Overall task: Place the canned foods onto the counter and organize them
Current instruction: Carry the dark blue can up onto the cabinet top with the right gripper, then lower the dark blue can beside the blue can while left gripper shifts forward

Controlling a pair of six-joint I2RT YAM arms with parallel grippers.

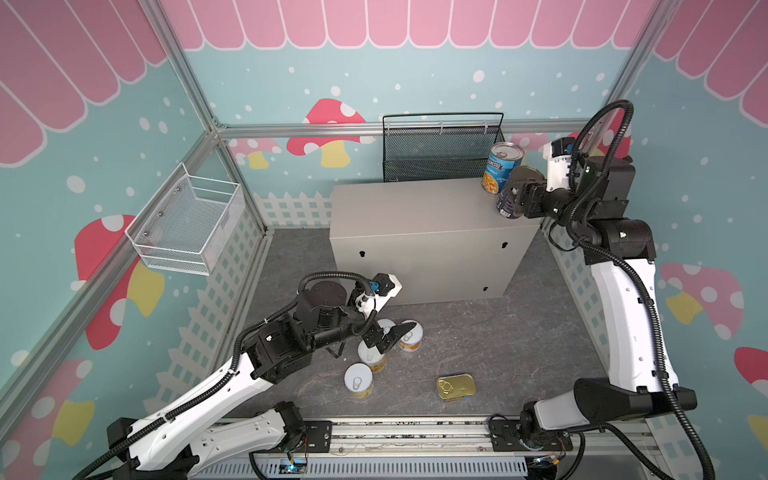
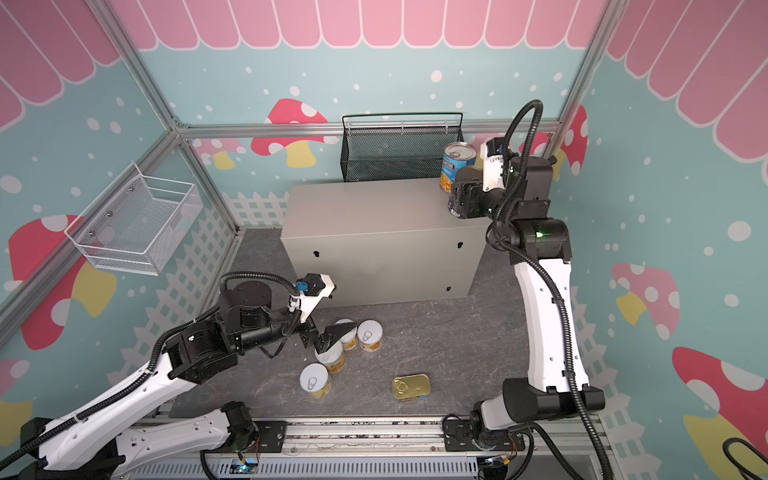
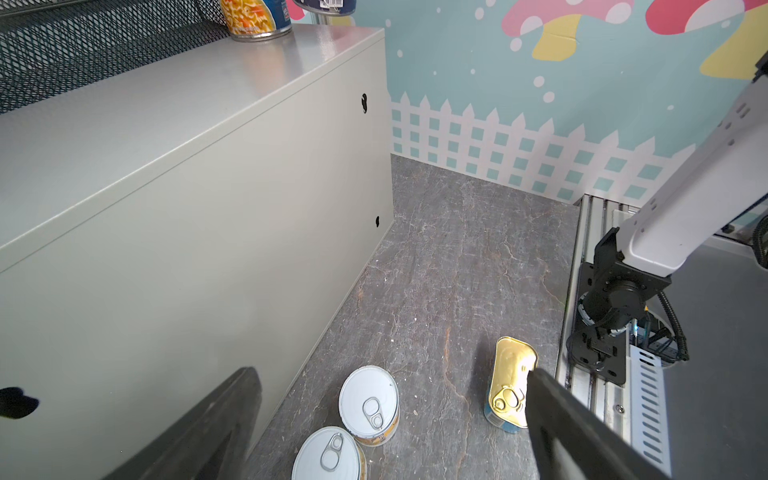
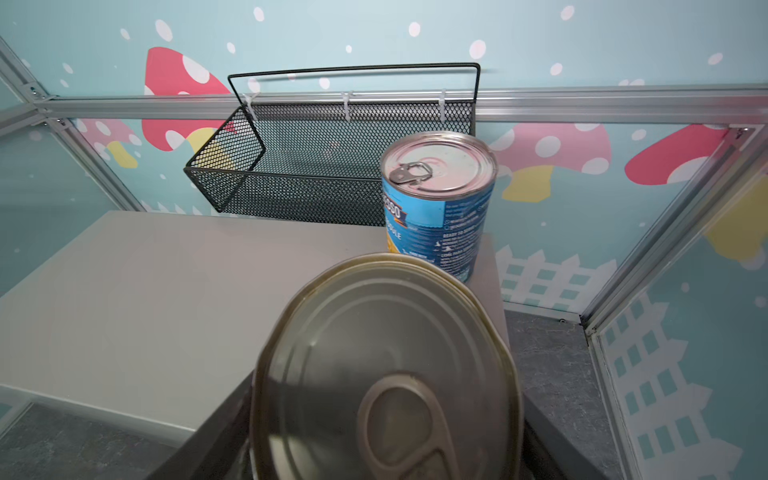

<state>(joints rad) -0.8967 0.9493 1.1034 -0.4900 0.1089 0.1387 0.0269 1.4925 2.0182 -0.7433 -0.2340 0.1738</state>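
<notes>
1. Right wrist view shows the held blue-labelled tin [image 4: 386,365] lid up; the right gripper [image 1: 513,197] clasps it over the counter's [image 1: 415,212] 3 o'clock edge.
2. Standing blue-labelled tin [image 1: 503,166] sits just beside it, at its 11 o'clock.
3. Left gripper [image 1: 388,337], fingers spread, hovers over yellow-labelled tins [image 1: 371,356].

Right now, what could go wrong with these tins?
The right pincer holds a tilted blue tin at the counter's right edge; released there, it might tip off. It could also bump the standing blue tin beside it. The open left pincer might knock the crowded yellow tins.
</notes>
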